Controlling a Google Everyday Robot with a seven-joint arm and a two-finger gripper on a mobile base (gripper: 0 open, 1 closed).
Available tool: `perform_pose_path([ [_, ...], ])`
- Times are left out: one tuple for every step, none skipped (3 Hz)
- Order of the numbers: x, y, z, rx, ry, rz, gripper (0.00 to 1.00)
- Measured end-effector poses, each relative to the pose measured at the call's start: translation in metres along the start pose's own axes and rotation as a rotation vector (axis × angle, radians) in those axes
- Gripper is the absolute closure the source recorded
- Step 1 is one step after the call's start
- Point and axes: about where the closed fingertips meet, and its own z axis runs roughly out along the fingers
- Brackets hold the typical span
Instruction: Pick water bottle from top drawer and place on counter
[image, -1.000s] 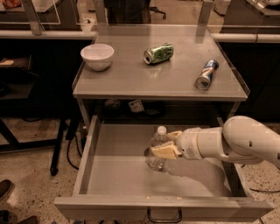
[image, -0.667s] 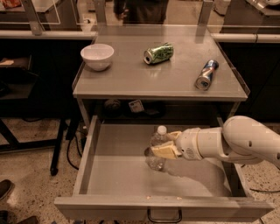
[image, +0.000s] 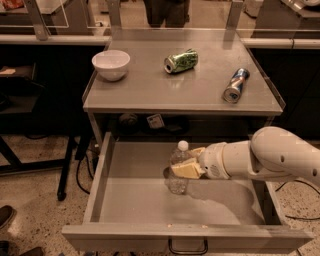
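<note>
The water bottle (image: 178, 170) is clear with a white cap and stands upright in the open top drawer (image: 130, 200), near its middle. My gripper (image: 187, 164) reaches in from the right on a white arm. Its tan fingers (image: 184, 171) sit on either side of the bottle's body, closed on it. The bottle's base looks to be at or just above the drawer floor. The counter (image: 150, 90) is the grey metal tabletop above the drawer.
On the counter are a white bowl (image: 111, 64) at the left, a green crushed can (image: 181, 61) lying in the middle, and a blue-silver can (image: 235, 85) lying at the right. The drawer's dark loop handle (image: 187, 247) is at its front.
</note>
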Motion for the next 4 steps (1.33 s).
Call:
perform_pose_path([
  [-0.040, -0.001, -0.023, 0.022, 0.032, 0.003, 1.00],
  [-0.086, 0.001, -0.051, 0.045, 0.064, -0.012, 1.00],
  [-0.141, 0.005, -0.084, 0.082, 0.083, -0.074, 1.00],
  [-0.154, 0.007, -0.090, 0.088, 0.081, -0.090, 1.00],
])
